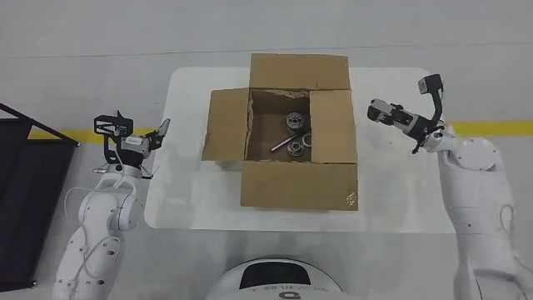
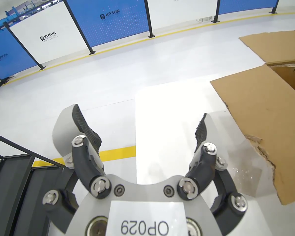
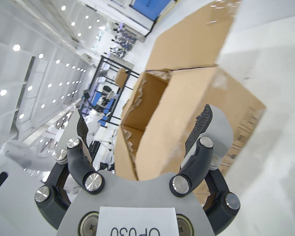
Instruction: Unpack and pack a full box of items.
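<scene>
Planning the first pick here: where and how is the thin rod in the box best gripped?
Grip the thin rod on its bare half, away from the round metal parts, coming straight down through the open box top. It seems to lie flat and slanted on the floor, walled in, so set the jaws across its shaft.

inside the cardboard box (image 1: 298, 185), a few grey metal parts (image 1: 293, 122) lie on its floor, too small to name. from the left wrist, the box runs off the picture's edge; one flap (image 2: 260, 109) and a corner of the opening are in frame. from the right wrist, the box is blurred and its walls hide the contents. well apart from the box, a black rack (image 1: 25, 192) is cut by the edge.
</scene>
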Available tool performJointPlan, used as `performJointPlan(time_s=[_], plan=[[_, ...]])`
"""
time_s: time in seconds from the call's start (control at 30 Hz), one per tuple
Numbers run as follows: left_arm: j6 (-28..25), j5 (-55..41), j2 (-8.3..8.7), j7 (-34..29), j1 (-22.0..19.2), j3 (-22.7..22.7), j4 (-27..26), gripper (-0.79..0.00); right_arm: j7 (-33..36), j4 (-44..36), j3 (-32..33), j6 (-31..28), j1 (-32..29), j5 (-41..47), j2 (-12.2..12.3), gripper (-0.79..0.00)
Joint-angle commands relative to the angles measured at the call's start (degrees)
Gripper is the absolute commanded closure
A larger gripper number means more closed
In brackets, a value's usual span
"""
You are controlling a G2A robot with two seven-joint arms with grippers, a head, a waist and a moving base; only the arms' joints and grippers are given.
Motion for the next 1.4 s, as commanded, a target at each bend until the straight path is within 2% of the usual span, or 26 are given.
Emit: performJointPlan(time_s=[0.0, 0.13, 0.27, 0.4, 0.53, 0.67, 0.83, 0.87, 1.1, 1.37], plan=[[0.0, 0.0, 0.00, 0.0, 0.0, 0.0, 0.0, -0.785, 0.9, 4.9, -2.5, -0.6, 2.9, -0.1, -0.3, -0.785], [0.0, 0.0, 0.00, 0.0, 0.0, 0.0, 0.0, -0.785, 1.1, 12.4, -6.9, -2.2, 8.0, -3.7, -0.7, -0.785], [-0.6, 1.8, 0.03, 0.0, -0.2, 0.7, -0.9, -0.785, 1.2, 16.0, -8.9, -3.8, 10.5, -4.5, -1.0, -0.785], [-1.2, 14.2, -0.16, -3.8, -3.1, 8.0, -5.5, -0.785, 1.2, 16.0, -8.9, -3.8, 10.5, -4.5, -1.0, -0.785], [-7.4, 21.7, -0.99, -13.2, -10.1, 19.5, -6.3, -0.785, 1.2, 16.0, -8.9, -3.8, 10.5, -4.5, -1.0, -0.785], [-11.7, 23.5, -2.55, -21.4, -18.4, 29.5, -2.5, -0.785, 1.2, 16.0, -8.9, -3.8, 10.5, -4.5, -1.0, -0.785], [-10.0, 31.5, -4.59, -26.7, -25.9, 38.8, 4.2, -0.785, 1.2, 16.0, -8.9, -3.8, 10.5, -4.5, -1.0, -0.785], [-9.8, 30.0, -5.11, -26.5, -26.6, 40.3, 4.9, -0.785, 1.2, 16.0, -8.9, -3.8, 10.5, -4.5, -1.0, -0.785], [-8.5, 16.6, -8.14, -24.6, -31.1, 45.1, 10.6, -0.785, 1.2, 16.0, -8.9, -3.8, 10.5, -4.5, -1.0, -0.785], [-3.2, 15.6, -11.58, -22.5, -37.0, 51.0, 18.8, -0.785, 1.2, 16.0, -8.9, -3.8, 10.5, -4.5, -1.0, -0.785]])
